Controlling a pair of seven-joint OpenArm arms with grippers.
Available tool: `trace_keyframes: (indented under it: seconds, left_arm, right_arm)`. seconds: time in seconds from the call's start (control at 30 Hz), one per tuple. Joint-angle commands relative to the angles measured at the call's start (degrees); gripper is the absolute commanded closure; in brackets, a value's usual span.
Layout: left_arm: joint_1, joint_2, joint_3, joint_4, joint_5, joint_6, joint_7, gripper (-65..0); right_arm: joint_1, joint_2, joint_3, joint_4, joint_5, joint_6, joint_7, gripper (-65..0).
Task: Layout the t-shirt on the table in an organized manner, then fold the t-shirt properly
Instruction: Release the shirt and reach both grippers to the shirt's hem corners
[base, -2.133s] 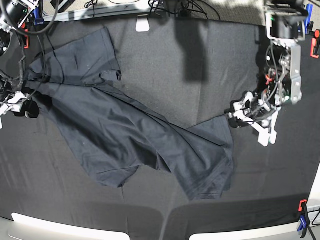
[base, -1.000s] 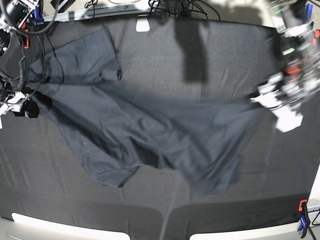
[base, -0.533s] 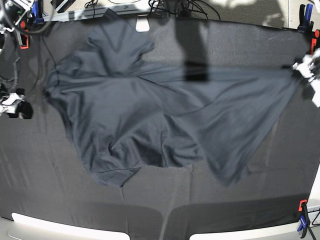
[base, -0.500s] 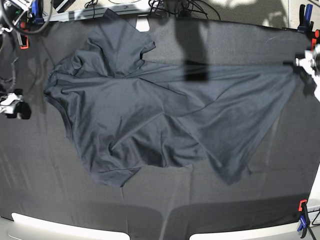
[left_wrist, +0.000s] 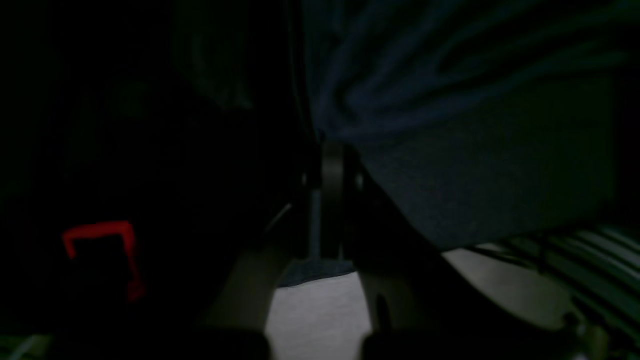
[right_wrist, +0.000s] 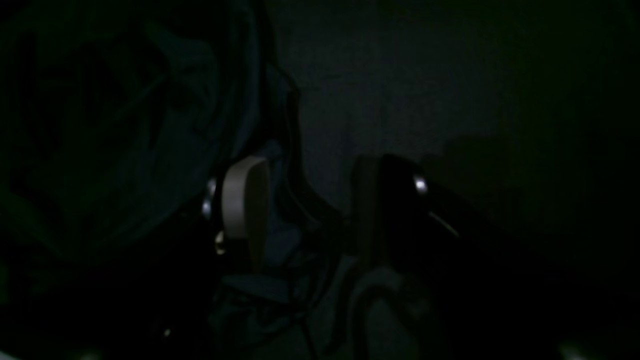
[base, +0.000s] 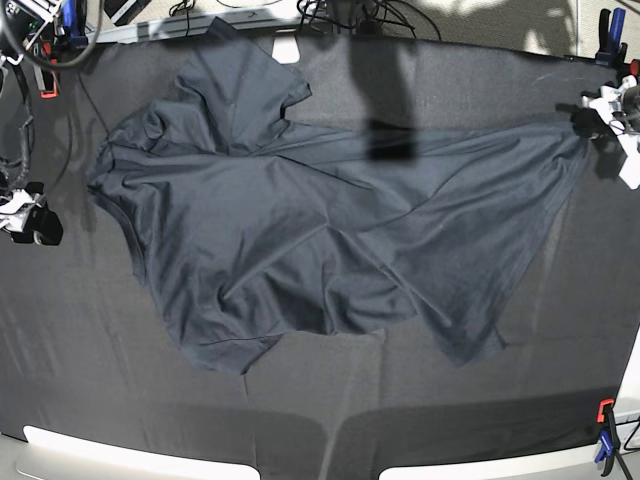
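T-shirt spread rumpled across your worktop, left fingers clenched on its far corner, right fingers released beside its other edge.

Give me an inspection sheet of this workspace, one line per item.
Surface: table covered in black fabric.
Job's things: t-shirt spread but wrinkled, one corner drawn out to the base view's right.
Clutter: nothing seen.
Grippers: left gripper jaws shut on the t-shirt's corner; right gripper jaws open, holding nothing.
Cables: black cables bundled beyond the far edge.
Surroundings: red-orange clamps at table corners; white tag at the far edge.
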Motion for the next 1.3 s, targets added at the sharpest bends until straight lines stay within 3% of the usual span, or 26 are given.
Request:
trace_keyframes:
  seconds: [0.0,0.13,0.23,0.37,0.6,0.8,0.93,1.1,1.27]
  left_arm:
    - [-0.13,-1.27,-0.48,1.81,-0.90,-0.17,-0.50,0.0]
    - [-0.13,-1.25,-0.48,5.01,-1.77,-0.20,-0.04,-28.5]
    - [-0.13,-1.29,-0.50,7.78,-2.01,-0.22,0.11,-39.4]
    - [-0.15,-1.27,-0.50,13.35,-1.49,-0.22,-1.88,-40.2]
    - [-6.05,1.01,-0.42,21.97,3.02,0.07,-14.23,-40.1]
    - [-17.29,5.55,0.90,19.65,4.28,1.09,-13.64,-39.9]
    - [-23.08,6.54,6.82,13.64,6.45,1.25,-14.67,-39.9]
    - [-32.44,7.13,18.10,3.43,11.74,5.31,-15.98,-39.9]
    - [-37.88,12.26,23.30,-0.26,12.92,5.66,-15.98,-39.9]
  right_arm:
    - [0.74,1.57,0.28,1.01,1.46,0.95,1.09,-34.1]
    - [0.74,1.57,0.28,1.01,1.46,0.95,1.09,-34.1]
    - [0.76,1.57,0.28,1.01,1.46,0.95,1.09,-34.1]
    - [0.76,1.57,0.28,1.01,1.49,0.95,1.09,-34.1]
    - [0.76,1.22,-1.99,1.01,1.46,0.95,1.09,-34.0]
    - [0.76,1.25,-8.04,1.01,1.44,0.95,1.16,-34.0]
    - [0.79,1.25,-9.97,1.01,1.44,0.95,1.86,-34.0]
    - [0.85,1.29,-9.77,1.01,1.25,0.95,3.50,-34.0]
    - [4.66,1.27,-10.25,0.39,-1.68,0.95,5.79,-34.0]
